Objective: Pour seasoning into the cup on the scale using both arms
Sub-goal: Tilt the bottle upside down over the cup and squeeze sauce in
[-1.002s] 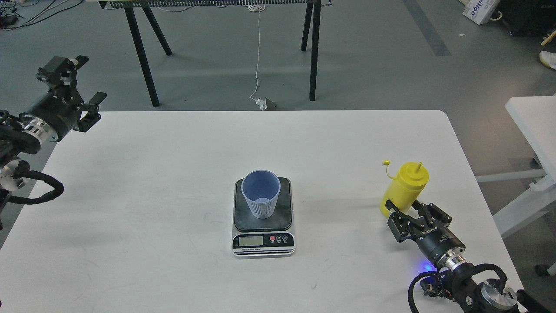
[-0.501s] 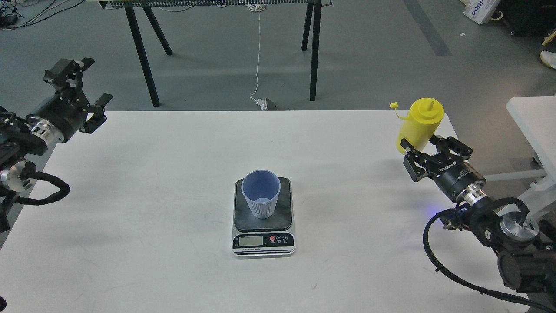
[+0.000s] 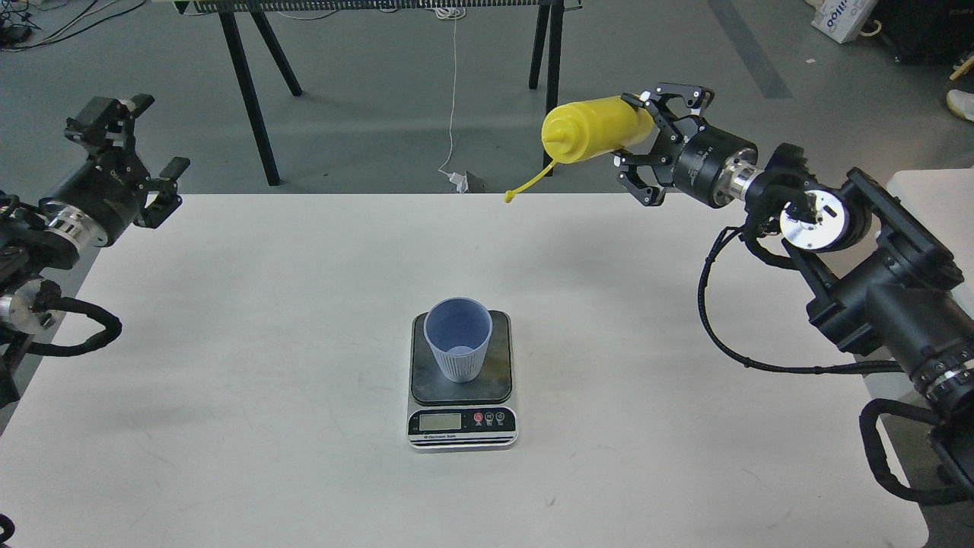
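Observation:
The light blue ribbed cup [image 3: 457, 337] stands upright on the dark platform of the scale [image 3: 461, 396], near the middle of the white table [image 3: 228, 342]. My right gripper [image 3: 647, 137] is shut on the yellow seasoning bottle [image 3: 593, 129] and holds it high above the table's far edge. The bottle lies nearly on its side with the nozzle pointing left, and its tethered cap [image 3: 508, 198] hangs below. The bottle is well behind and to the right of the cup. My left gripper [image 3: 141, 152] is open and empty at the table's far left corner.
A black trestle table [image 3: 251, 91] stands on the grey floor behind the white table, with a white cable [image 3: 452, 99] hanging to a plug. A second white table [image 3: 932, 205] edge is at the right. My right arm's cables [image 3: 730, 335] loop over the table's right side.
My right gripper has lifted the bottle up and to the left, and tipped it from upright to nearly horizontal. The left gripper has shifted only slightly.

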{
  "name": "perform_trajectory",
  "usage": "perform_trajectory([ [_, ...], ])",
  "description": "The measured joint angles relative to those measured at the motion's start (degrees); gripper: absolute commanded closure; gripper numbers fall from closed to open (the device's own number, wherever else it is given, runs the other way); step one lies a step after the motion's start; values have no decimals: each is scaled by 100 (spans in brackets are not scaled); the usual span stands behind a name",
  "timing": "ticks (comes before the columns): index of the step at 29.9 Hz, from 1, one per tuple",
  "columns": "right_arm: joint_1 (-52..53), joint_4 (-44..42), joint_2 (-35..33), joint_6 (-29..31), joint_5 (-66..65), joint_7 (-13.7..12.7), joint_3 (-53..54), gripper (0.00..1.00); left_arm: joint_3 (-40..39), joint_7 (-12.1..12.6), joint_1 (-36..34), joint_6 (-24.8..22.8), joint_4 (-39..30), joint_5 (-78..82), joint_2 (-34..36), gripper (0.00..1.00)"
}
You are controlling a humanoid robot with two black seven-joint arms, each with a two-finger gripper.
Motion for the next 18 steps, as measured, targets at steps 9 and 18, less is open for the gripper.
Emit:
perform_trajectory([
  [9,562,380,654,-237,-2097,112,-977,98,-128,0,9,-2,41,0,-35,1],
  [18,1270,372,1005,-387,-3018,335,-2344,98,-130,0,67,-3,43,1,2,1],
])
